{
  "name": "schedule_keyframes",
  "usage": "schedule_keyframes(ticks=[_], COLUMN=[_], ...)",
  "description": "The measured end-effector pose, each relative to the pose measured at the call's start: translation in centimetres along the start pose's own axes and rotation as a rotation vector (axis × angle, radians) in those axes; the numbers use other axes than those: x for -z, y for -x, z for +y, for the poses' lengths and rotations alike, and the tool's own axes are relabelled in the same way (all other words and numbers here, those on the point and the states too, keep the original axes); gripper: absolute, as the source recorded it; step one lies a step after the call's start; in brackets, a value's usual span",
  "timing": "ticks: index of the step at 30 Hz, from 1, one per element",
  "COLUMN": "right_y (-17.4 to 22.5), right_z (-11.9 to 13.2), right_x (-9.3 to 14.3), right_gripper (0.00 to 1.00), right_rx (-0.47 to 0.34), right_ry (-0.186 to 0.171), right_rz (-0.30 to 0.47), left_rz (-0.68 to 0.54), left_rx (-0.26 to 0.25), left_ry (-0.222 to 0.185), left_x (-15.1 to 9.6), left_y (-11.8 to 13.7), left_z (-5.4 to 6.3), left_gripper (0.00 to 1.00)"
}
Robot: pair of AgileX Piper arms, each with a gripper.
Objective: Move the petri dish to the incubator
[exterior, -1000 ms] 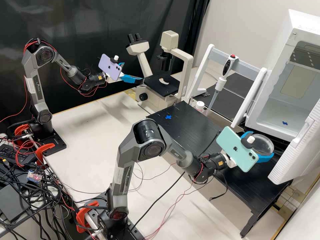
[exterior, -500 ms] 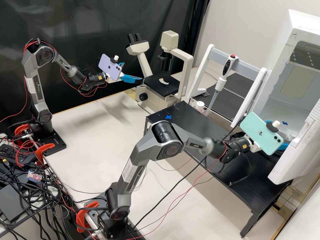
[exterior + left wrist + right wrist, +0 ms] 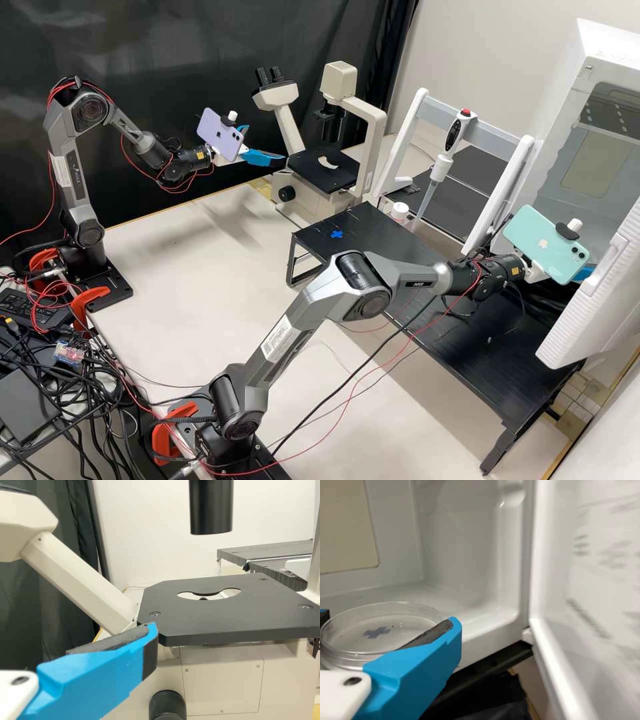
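"At the mouth of the incubator point(image 3: 567, 140), what am I looking at? The mint phone point(image 3: 547, 245) and the open door point(image 3: 587, 317) cover most of the right gripper point(image 3: 585, 273)."

"Look from its own wrist: there's the clear petri dish point(image 3: 367, 644), inside, over the white floor, held between the fingers. The near one has its dark pad against the dish's side and hides part of it. The far one is cut down to a scrap at the view's edge."

"Is the dish touching the floor?"

"Can't tell. Its underside is tucked behind the blue finger and the white mount."

"Which way is it facing?"

"Flat and close to level, broad face up. It's round, so no line across it is the long one. You can see a blue cross point(image 3: 377, 632) through it, a bit faint."

"And the left gripper point(image 3: 267, 143)?"

"Hanging near the microscope point(image 3: 377, 133), fingers wide apart. The purple phone point(image 3: 220, 134) sits in front of part of it. From its wrist, one finger is close up, partly overlapping the black stage point(image 3: 225, 620)."
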Motion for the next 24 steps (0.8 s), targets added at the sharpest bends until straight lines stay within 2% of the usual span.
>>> schedule_keyframes(ticks=[4, 13, 14, 24], right_y=[-1.5, -3.5, -3.6, -3.6], right_z=[-0.9, -1.7, -1.7, -2.3], right_x=[0.2, 0.8, 0.8, 0.2], right_gripper=[0.0, 0.0, 1.0, 1.0], right_rx=[0.013, 0.029, 0.03, 0.041], right_ry=[0.032, 0.068, 0.069, 0.074], right_rz=[0.003, 0.024, 0.024, 0.01], left_rz=[0.0, 0.0, 0.0, 0.0], left_rx=[0.0, 0.0, 0.0, 0.0], left_ry=[0.0, 0.0, 0.0, 0.0], left_x=[0.0, 0.0, 0.0, 0.0], left_y=[0.0, 0.0, 0.0, 0.0], left_z=[0.0, 0.0, 0.0, 0.0], left_gripper=[1.0, 1.0, 1.0, 1.0])
